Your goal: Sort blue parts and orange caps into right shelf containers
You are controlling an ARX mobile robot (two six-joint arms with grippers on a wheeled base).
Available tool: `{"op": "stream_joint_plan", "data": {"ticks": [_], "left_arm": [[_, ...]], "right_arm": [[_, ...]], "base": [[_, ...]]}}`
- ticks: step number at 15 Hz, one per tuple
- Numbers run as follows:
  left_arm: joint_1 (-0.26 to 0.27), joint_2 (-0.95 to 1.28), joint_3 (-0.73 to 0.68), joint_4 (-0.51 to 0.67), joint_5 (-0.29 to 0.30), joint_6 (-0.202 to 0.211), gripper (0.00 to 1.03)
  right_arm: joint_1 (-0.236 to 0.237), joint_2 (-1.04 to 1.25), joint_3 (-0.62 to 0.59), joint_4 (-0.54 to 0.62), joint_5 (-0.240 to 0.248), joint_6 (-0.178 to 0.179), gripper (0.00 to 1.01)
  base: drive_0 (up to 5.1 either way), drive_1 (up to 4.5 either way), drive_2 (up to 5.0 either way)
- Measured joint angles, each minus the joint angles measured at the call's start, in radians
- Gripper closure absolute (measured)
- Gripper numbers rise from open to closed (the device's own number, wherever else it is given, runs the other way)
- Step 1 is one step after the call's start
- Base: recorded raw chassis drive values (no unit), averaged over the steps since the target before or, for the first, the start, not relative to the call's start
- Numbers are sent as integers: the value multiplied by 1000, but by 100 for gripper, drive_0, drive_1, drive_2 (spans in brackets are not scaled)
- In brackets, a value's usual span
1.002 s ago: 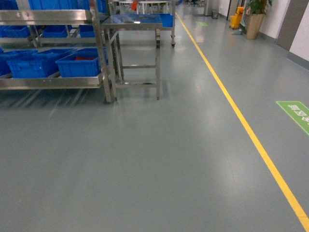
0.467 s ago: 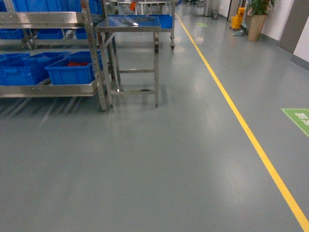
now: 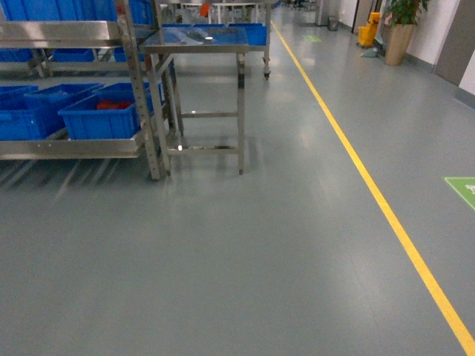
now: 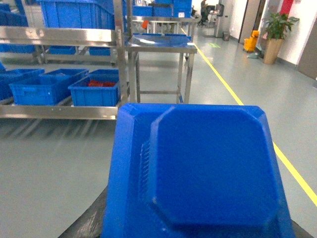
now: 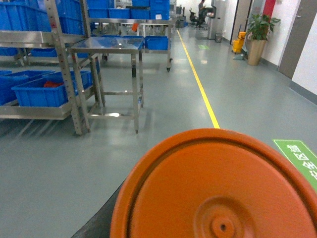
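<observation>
A large blue part (image 4: 208, 168) with bevelled corners fills the lower left wrist view, held off the floor; my left gripper is shut on it, with only a dark finger edge (image 4: 84, 228) showing. A round orange cap (image 5: 218, 193) fills the lower right wrist view the same way, my right gripper shut on it, its dark finger edge (image 5: 96, 223) at lower left. Neither gripper appears in the head view. Bright-blue shelf containers (image 3: 100, 119) sit on the steel rack's lower level at left; the nearest one (image 4: 96, 89) holds red-orange pieces.
The steel rack (image 3: 74, 33) stands at far left with a steel table (image 3: 197, 41) beside it. A yellow floor line (image 3: 371, 193) runs up the aisle. A green floor mark (image 3: 464, 189) lies at right. A potted plant (image 3: 401, 30) stands far back right.
In the head view the rack and table have slid left and slightly lower, and the green floor mark has drifted right and down. The base is moving over the floor.
</observation>
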Motion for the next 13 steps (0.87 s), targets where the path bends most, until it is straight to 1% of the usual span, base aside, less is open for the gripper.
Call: {"op": "stream_joint_plan", "data": {"ticks": [13], "left_arm": [[0,0,0,5,0,0,61]], "right_arm": [[0,0,0,3,0,0,58]], "base": [[-1,430,-432]]}}
